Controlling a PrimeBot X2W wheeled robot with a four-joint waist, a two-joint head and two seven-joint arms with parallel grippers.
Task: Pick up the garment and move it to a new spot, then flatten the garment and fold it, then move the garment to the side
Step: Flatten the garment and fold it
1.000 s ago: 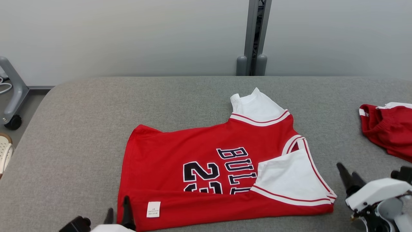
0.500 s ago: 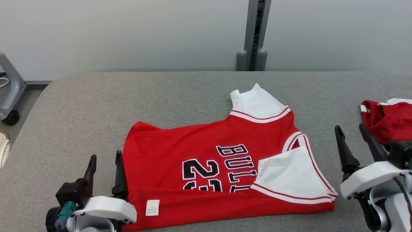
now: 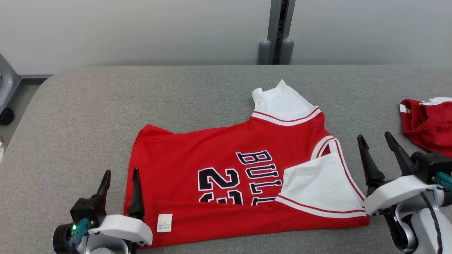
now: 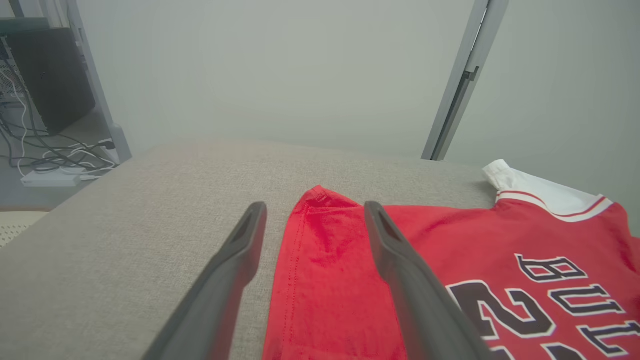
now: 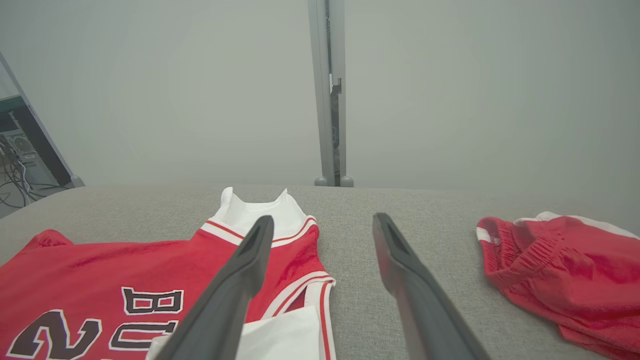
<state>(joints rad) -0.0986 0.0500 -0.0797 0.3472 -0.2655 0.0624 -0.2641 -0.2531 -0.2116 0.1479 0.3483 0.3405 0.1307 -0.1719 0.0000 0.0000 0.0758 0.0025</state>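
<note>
Garment (image 3: 212,151) is lying partly folded between the left gripper (image 3: 122,173) and the right gripper (image 3: 374,137), both gaping wide and empty, flanking its ends, seemingly readying the next fold.

The head camera has tipped, so the grey table (image 3: 88,106), the red jersey (image 3: 226,155) and the grey post (image 3: 275,53) beyond the far edge sit higher in the head view; that is the camera's shift, not theirs. The left gripper (image 3: 121,170), a second ago just two fingertips at the jersey's near left corner, has come forward with its white wrist now showing, and reaches farther along the left hem. The right gripper (image 3: 373,134) has likewise advanced past the near right corner, then edged slightly left toward the jersey
</note>
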